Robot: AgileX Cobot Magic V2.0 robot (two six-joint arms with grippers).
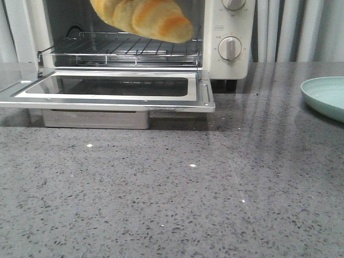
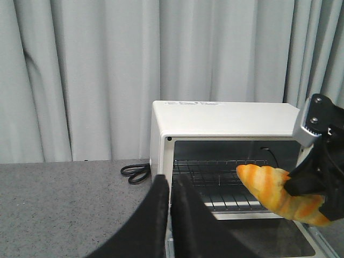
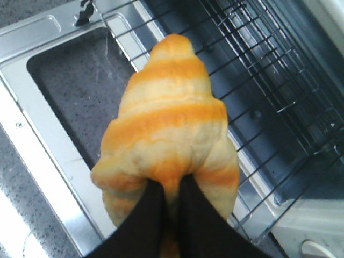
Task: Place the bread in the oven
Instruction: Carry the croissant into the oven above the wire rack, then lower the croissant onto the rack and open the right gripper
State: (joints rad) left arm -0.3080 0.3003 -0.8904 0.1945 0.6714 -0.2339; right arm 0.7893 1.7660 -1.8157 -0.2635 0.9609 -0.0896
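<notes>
Grey speckled table [image 1: 215,204] fills my front view. Upper left, the cream oven [image 1: 231,32] stands, door [image 1: 107,94] dropped flat. Top centre, the bread [image 1: 148,19] hangs above the rack [image 1: 123,51], pinched in my right gripper [image 3: 169,201]. My left gripper [image 2: 169,215] is closed, empty.

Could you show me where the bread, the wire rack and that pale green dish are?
bread [image 3: 169,129]: right wrist view, on its striped middle.
wire rack [image 1: 115,49]: front view, on the bars inside the oven.
pale green dish [image 1: 328,97]: front view, on its rim at the table's right edge.
</notes>
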